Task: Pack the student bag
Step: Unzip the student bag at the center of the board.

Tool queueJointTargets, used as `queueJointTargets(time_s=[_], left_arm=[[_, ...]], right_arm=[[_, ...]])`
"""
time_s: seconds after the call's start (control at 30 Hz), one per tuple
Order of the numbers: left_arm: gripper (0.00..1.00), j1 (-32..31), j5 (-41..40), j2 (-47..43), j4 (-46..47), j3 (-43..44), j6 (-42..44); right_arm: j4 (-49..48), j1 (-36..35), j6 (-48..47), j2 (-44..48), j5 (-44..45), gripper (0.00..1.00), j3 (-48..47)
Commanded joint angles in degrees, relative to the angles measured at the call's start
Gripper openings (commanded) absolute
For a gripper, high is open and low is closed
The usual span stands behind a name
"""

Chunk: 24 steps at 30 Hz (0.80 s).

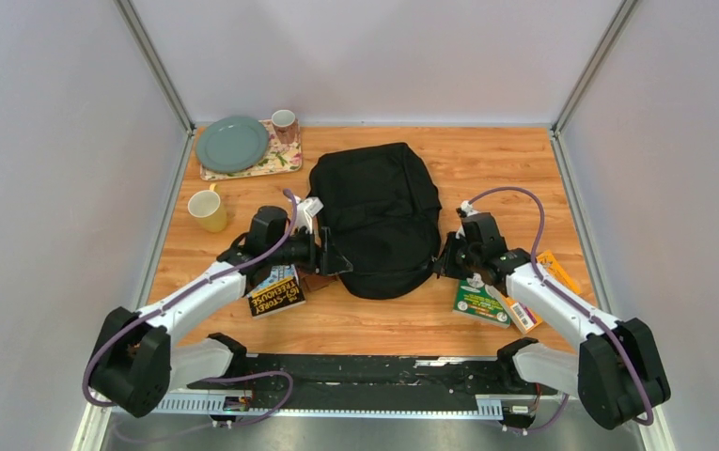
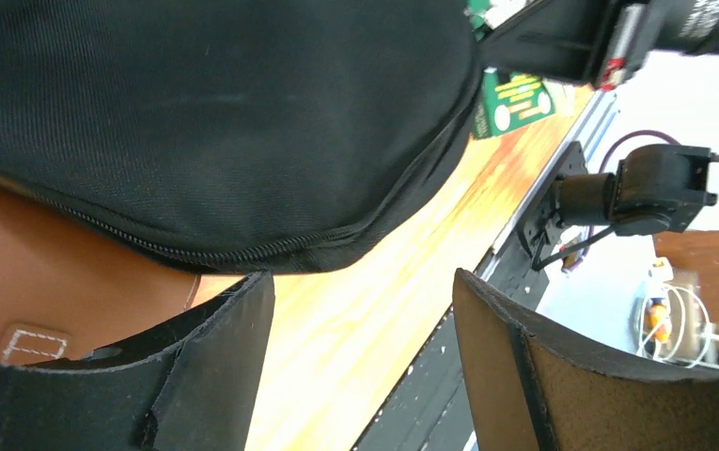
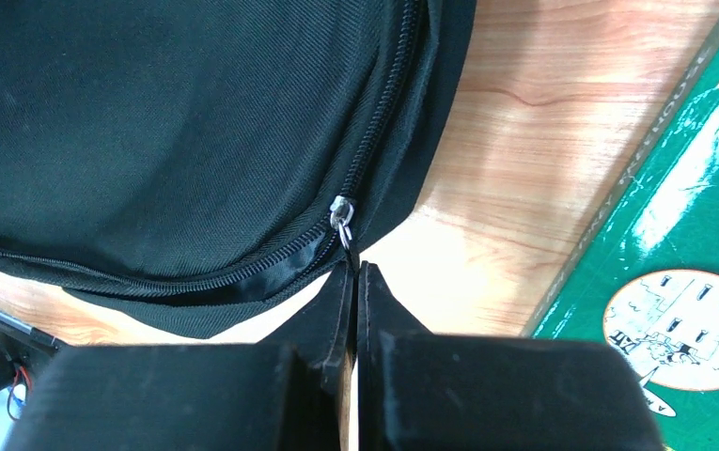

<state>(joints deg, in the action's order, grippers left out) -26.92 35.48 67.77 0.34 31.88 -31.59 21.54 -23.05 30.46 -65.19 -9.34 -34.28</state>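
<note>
1. Noted student bag (image 1: pixel 379 216) mid-table, long axis near-to-far.
2. Found right gripper (image 3: pixel 355 272) pressed together, pinching zipper pull (image 3: pixel 341 218) at near-right edge of bag.
3. Found left gripper (image 2: pixel 363 282) spread, empty, just beside near-left edge.

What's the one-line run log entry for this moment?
backpack: lying on table | left jaws: open, beside backpack and wallet | right jaws: shut on zipper pull | green book: on table, unpacked
</note>
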Motion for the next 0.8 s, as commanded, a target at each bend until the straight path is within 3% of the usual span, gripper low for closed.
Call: queueJointTargets(time_s=[0.0,0.3,0.57,0.77], left_arm=[[0.77,-1.1,-2.2,-4.7,-5.3,7.0,6.8],[0.79,-14.5,-6.5,10.9,-11.1,26.8,20.1],[0.8,-20.5,-4.8,23.3,-6.7,30.7,28.9],[0.81,-24.1,-6.3,25.6,1.4,28.1,31.5]], right_arm=[[-2.7,0.1,0.8,1.8,-2.1,0.0,-0.4],[-2.3,0.0,0.3,2.5,-2.4,0.0,-1.2],[-2.0,0.0,0.7,3.9,-3.8,0.0,-1.8],[-1.7,0.0,0.7,4.9,-5.2,0.0,-2.1]])
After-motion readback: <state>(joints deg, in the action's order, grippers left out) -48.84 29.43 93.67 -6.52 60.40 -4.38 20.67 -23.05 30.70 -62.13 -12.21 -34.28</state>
